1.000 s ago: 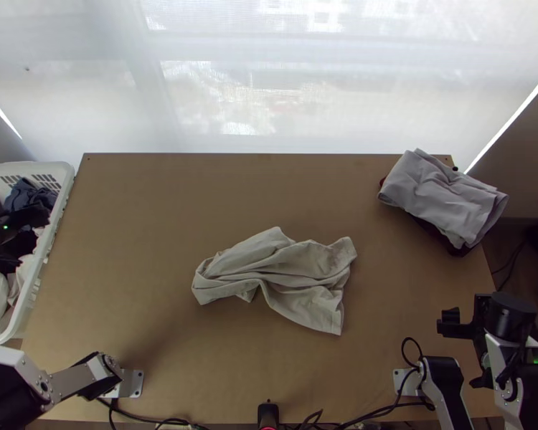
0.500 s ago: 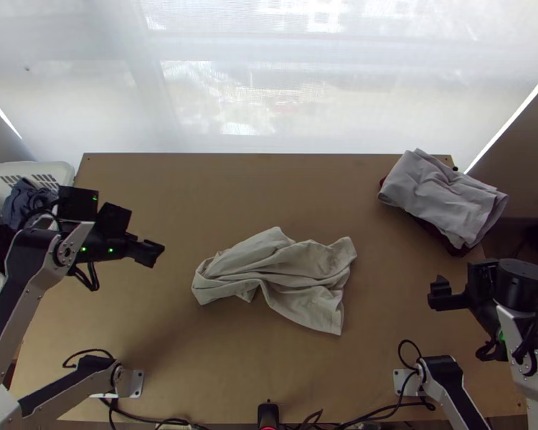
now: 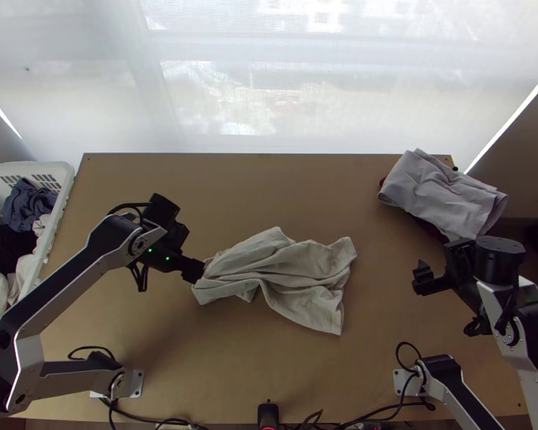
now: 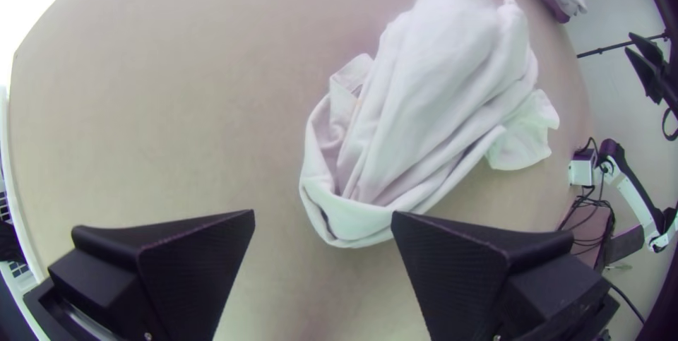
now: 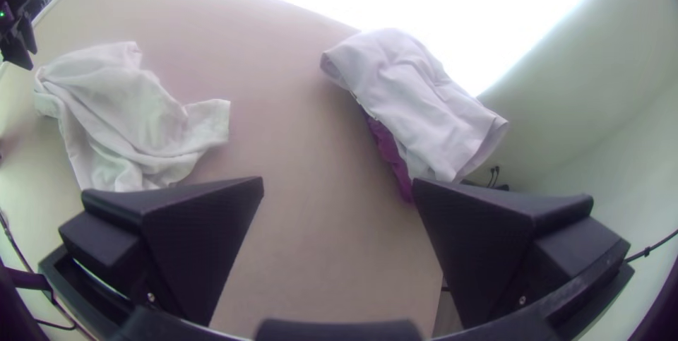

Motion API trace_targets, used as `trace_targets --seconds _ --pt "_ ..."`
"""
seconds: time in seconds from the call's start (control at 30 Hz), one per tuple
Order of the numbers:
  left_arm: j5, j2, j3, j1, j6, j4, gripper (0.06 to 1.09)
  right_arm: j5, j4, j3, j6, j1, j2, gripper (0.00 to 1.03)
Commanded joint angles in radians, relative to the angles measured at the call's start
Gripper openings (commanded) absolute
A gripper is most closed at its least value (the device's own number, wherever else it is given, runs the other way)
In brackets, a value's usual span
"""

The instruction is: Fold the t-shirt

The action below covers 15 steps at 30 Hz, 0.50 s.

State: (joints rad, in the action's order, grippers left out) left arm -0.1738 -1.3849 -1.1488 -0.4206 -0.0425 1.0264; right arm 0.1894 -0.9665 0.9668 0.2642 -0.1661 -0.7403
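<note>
A pale grey-beige t-shirt [image 3: 290, 272] lies bunched, with long creases, in the middle of the table. My left gripper [image 3: 197, 271] is at the shirt's left end in the top view; in the left wrist view the left gripper [image 4: 323, 214] is open, with the shirt [image 4: 431, 101] just beyond its fingers. My right gripper [image 3: 421, 278] is well to the right of the shirt, over the table. In the right wrist view the right gripper [image 5: 337, 186] is open and holds nothing, and the shirt [image 5: 127, 115] lies off to one side.
Folded light-grey cloth [image 3: 445, 193] lies on a dark red one at the table's back right corner. A white basket [image 3: 50, 236] with dark and light clothes stands at the left edge. Cables [image 3: 326, 423] run along the near edge.
The left arm has swung in from over the basket to the shirt's left end. The right gripper has shifted left and a little up the picture. The shirt lies as before.
</note>
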Motion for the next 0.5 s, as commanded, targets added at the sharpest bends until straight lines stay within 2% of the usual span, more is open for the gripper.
trace_targets --seconds 0.0,0.03,0.1,0.17,0.23,0.3,0.33,0.47 --pt "0.085 -0.140 -0.003 -0.107 -0.073 -0.066 0.92 -0.002 0.054 -0.033 0.015 -0.024 -0.025 0.98" --pt "0.097 -0.149 -0.003 -0.116 -0.074 -0.077 0.87 -0.002 0.058 -0.036 0.015 -0.026 -0.027 0.98" --pt "0.106 -0.164 -0.005 -0.127 -0.074 -0.083 0.85 -0.002 0.069 -0.039 0.015 -0.033 -0.036 0.98" --pt "0.108 -0.175 -0.006 -0.135 -0.074 -0.089 0.76 -0.002 0.080 -0.040 0.017 -0.038 -0.047 0.98" --pt "0.108 -0.183 -0.006 -0.136 -0.074 -0.094 0.61 -0.002 0.094 -0.042 0.020 -0.039 -0.059 0.98" --pt "0.108 -0.184 -0.009 -0.133 -0.074 -0.103 0.38 -0.002 0.106 -0.042 0.020 -0.041 -0.073 0.98" --pt "0.108 -0.186 -0.011 -0.130 -0.074 -0.103 0.31 -0.002 0.111 -0.042 0.020 -0.041 -0.079 0.98" --pt "0.108 -0.184 -0.012 -0.119 -0.069 -0.101 0.16 -0.004 0.130 -0.039 0.020 -0.044 -0.105 0.98"
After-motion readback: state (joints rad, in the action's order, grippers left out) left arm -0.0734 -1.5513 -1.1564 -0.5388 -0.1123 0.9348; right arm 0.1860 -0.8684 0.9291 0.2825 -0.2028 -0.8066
